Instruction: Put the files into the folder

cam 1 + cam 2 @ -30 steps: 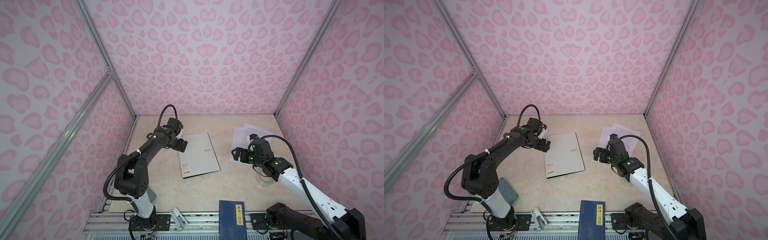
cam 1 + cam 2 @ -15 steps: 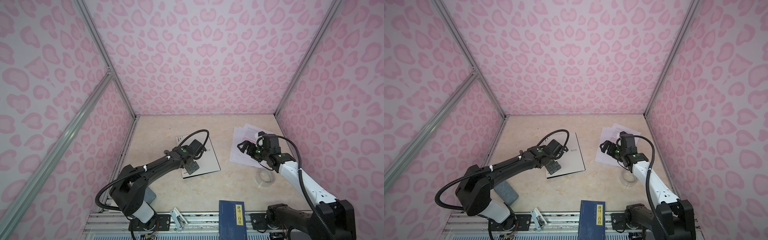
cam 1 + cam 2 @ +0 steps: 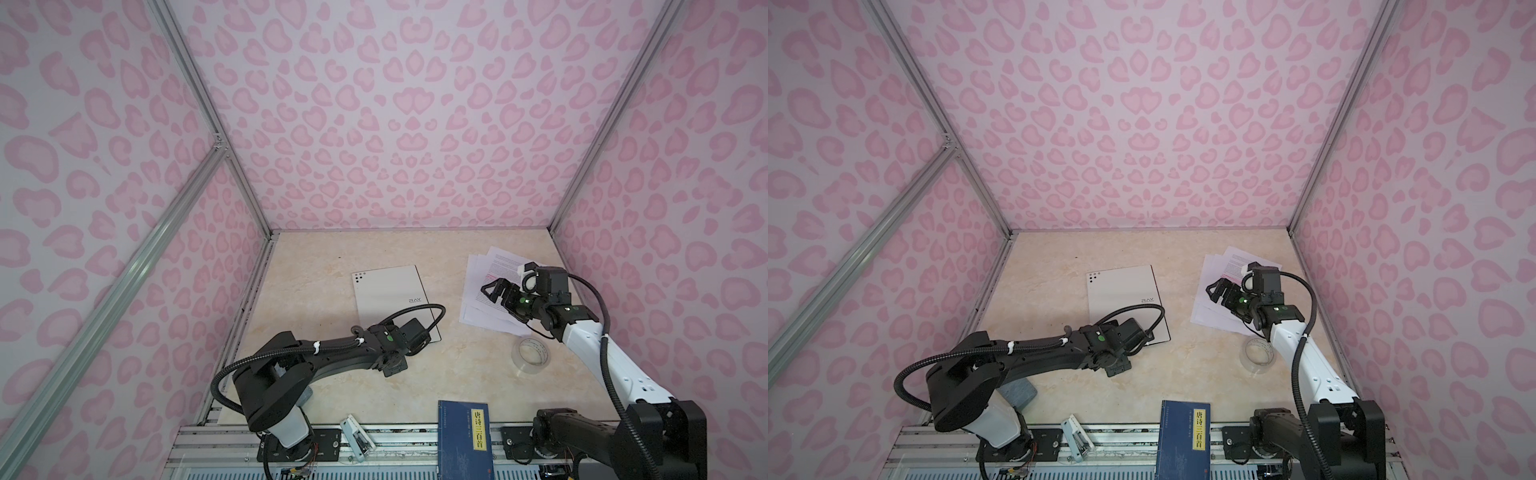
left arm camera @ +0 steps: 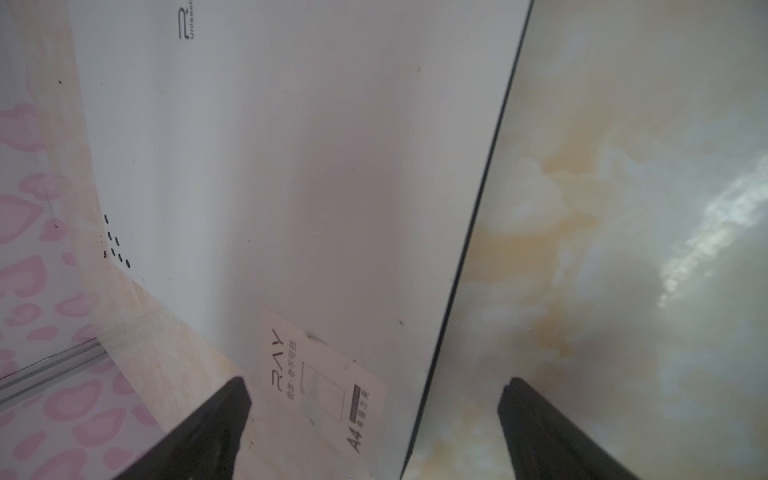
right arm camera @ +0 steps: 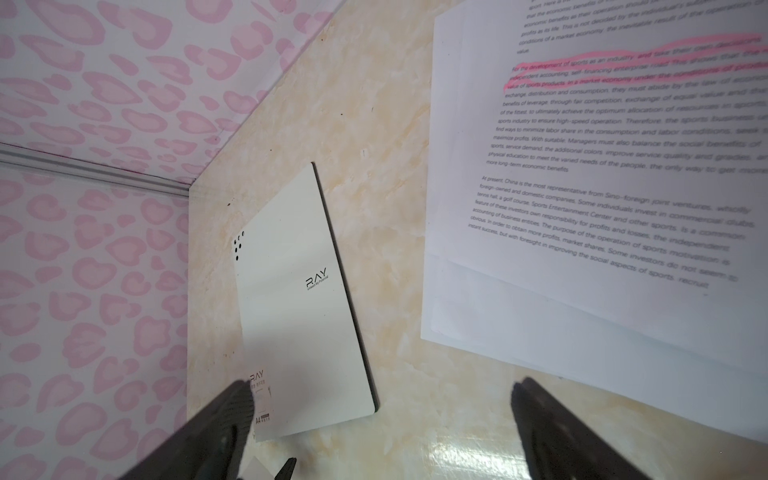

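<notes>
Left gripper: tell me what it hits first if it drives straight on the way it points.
Probably the folder: in the left wrist view the left gripper has its open jaws either side of the folder's labelled corner, just ahead. Depth is unclear.

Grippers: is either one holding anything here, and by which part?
Nothing is held. The left gripper stands open over the labelled corner of the closed folder; the right gripper stands open by the files, gripping none.
</notes>
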